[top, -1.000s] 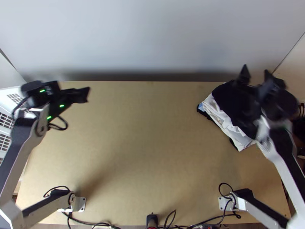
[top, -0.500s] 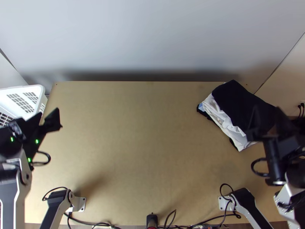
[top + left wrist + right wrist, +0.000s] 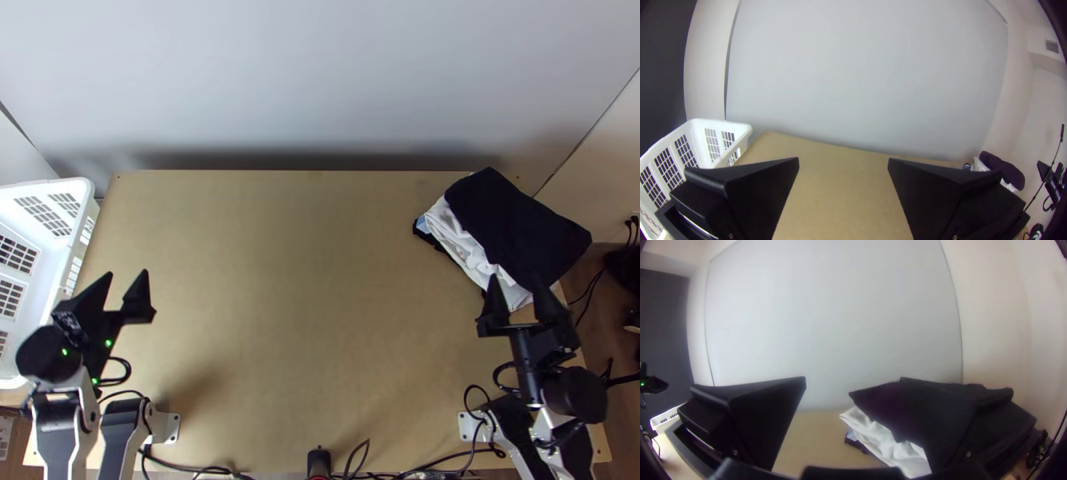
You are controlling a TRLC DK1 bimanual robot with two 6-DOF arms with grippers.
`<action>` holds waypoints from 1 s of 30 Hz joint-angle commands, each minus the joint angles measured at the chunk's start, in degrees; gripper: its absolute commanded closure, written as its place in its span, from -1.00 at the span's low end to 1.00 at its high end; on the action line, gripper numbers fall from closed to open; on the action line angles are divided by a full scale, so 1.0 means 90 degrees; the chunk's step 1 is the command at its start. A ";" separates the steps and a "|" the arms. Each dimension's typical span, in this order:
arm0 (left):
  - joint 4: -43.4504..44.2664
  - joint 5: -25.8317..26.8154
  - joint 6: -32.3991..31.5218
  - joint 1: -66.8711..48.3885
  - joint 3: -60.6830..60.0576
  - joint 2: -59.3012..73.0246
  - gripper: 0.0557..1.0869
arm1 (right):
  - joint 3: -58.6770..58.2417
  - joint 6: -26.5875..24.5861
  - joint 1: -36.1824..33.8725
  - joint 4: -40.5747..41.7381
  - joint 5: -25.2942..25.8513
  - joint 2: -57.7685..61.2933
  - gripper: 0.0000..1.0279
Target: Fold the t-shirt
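L pincer (image 3: 126, 274) & R pincer (image 3: 516, 280) have both come back toward the desk's (image 3: 320, 320) near side since the prev. frame, each also shifting a bit toward its middle; clothes pile hasn't moved.

Top view: pile at the far R corner, running past the R edge. Dark cloth (image 3: 512, 220), folded flat, sits on top of bunched white cloth (image 3: 462, 244). R pincer's tips overlap the pile's near end from above; can't tell re: contact. L pincer is well apart from it, over the opp. side, beside the white basket (image 3: 50, 188).

L wrist view: L pincer (image 3: 843, 161) wide open, nothing gripped. Pile is far off, partly behind one finger (image 3: 929, 195); basket near the other.

R wrist view: R pincer (image 3: 852, 378) also wide open & holding nothing. Pile lies beyond it, seen partly btwn fingers, partly hidden by one (image 3: 947, 418).
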 commanded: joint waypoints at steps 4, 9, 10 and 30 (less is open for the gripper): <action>0.0521 -0.0029 0.0369 -0.0103 -0.1337 -0.1825 -0.90 | -0.1123 0.0110 -0.0004 0.0263 -0.0017 -0.0480 -0.90; 0.0677 -0.0029 0.0388 -0.0025 -0.1601 -0.1815 -0.90 | -0.1465 0.0178 0.0045 0.0214 -0.0026 -0.0460 -0.90; 0.0677 -0.0029 0.0388 -0.0035 -0.1669 -0.1815 -0.90 | -0.1474 0.0276 0.0064 0.0175 -0.0026 -0.0470 -0.90; 0.0687 -0.0205 0.1003 0.0034 -0.2694 -0.1825 -0.90 | -0.1474 0.1477 -0.0444 -0.1368 -0.0007 -0.0470 -0.90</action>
